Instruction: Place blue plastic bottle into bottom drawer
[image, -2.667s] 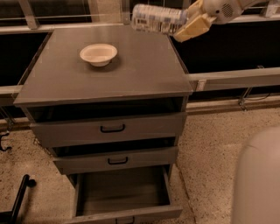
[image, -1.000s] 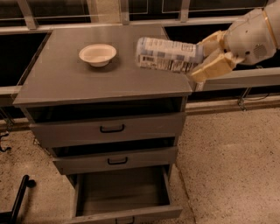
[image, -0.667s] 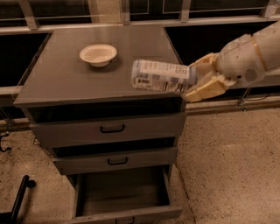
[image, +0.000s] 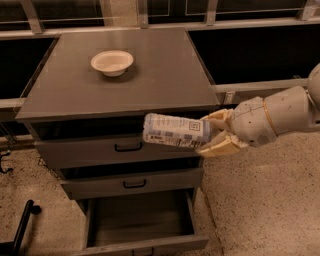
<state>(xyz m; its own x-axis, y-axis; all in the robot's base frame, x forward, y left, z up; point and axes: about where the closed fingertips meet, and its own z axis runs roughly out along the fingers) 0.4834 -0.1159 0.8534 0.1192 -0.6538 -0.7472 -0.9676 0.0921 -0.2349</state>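
Note:
My gripper (image: 214, 134) is shut on the cap end of the blue plastic bottle (image: 175, 131), a clear bottle with a pale bluish-white label. The bottle lies level in the air in front of the top drawer, pointing left. The arm (image: 280, 115) reaches in from the right. The bottom drawer (image: 140, 220) is pulled out below, its deep grey tray open and bare. The bottle hangs well above it, over its right half.
A cream round bowl (image: 112, 62) stands on the cabinet top (image: 165, 75). The top drawer (image: 100, 149) and middle drawer (image: 130, 184) stick out a little, each with a black handle. A black bar (image: 22, 225) lies on the speckled floor at the left.
My gripper has carried the bottle down and forward, from above the cabinet's back right corner to in front of the top drawer. The bowl and drawers have not moved.

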